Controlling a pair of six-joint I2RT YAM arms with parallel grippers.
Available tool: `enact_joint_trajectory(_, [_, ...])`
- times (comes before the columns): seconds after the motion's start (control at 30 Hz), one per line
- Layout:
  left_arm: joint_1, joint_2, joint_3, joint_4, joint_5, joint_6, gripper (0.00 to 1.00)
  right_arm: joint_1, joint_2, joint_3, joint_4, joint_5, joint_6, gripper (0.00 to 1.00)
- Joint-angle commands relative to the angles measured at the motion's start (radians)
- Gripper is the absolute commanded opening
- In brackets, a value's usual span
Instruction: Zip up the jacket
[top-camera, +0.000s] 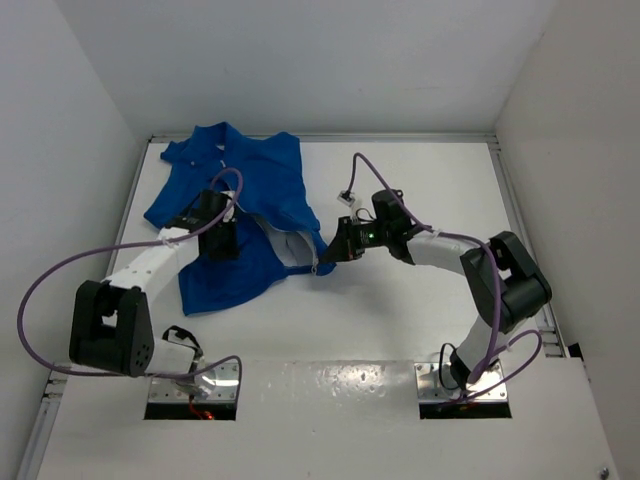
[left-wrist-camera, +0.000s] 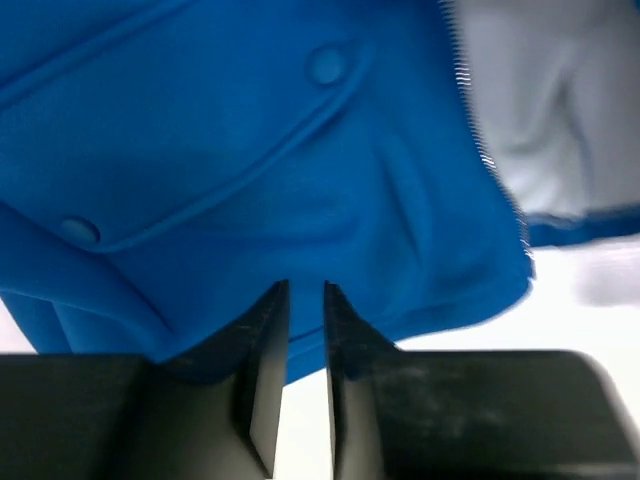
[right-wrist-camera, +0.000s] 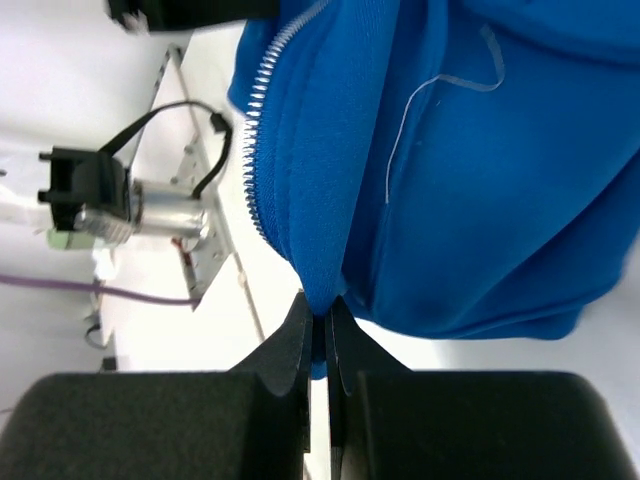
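**Blue jacket on a white table, an arm at either side of its open front**

White walls enclose a white table (top-camera: 430, 180). On its left rear part lies the royal-blue jacket (top-camera: 255, 185), collar toward the far wall, its front open and showing pale lining (left-wrist-camera: 560, 110) beside a row of zipper teeth (right-wrist-camera: 258, 100).

The left gripper (top-camera: 222, 242) sits over the jacket's left panel near the lower hem. In the left wrist view its jaws stand only a narrow slit apart, tips at the fabric edge just below a pocket flap with a round snap (left-wrist-camera: 326, 64). They do not pinch any cloth yet.

The right gripper (top-camera: 327, 256) reaches in from the right to the jacket's lower front corner. Its jaws are pressed together on a fold of blue fabric at the bottom end of the zipper teeth. A loose pale thread (right-wrist-camera: 415, 110) lies on the cloth above.
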Motion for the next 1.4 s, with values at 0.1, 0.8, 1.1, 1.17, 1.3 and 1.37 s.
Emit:
enact_joint_trajectory(0.1, [-0.007,0.145,-0.021,-0.005,-0.13,-0.093,0.15,-0.023,0.01,0.079,-0.04,0.066,-0.052,0.0])
enact_joint_trajectory(0.8, [0.113,0.58,0.354,0.187,-0.018,0.624,0.09,-0.039,0.07,0.153,-0.125,0.069,-0.022,0.0])
enact_joint_trajectory(1.1, [0.302,0.663,0.537,0.026,-0.005,0.916,0.07,0.0,0.138,0.305,-0.168,0.079,0.026,0.0])
enact_joint_trajectory(1.17, [0.334,0.594,0.546,-0.012,0.05,0.958,0.15,0.007,0.145,0.312,-0.171,0.1,0.029,0.0])
enact_joint_trajectory(1.3, [0.346,0.39,0.479,-0.075,0.25,0.963,0.54,0.036,0.162,0.354,-0.197,0.154,0.005,0.0])
enact_joint_trajectory(1.37, [0.32,0.259,0.445,-0.075,0.259,0.872,0.87,0.041,0.17,0.369,-0.208,0.202,-0.008,0.0])
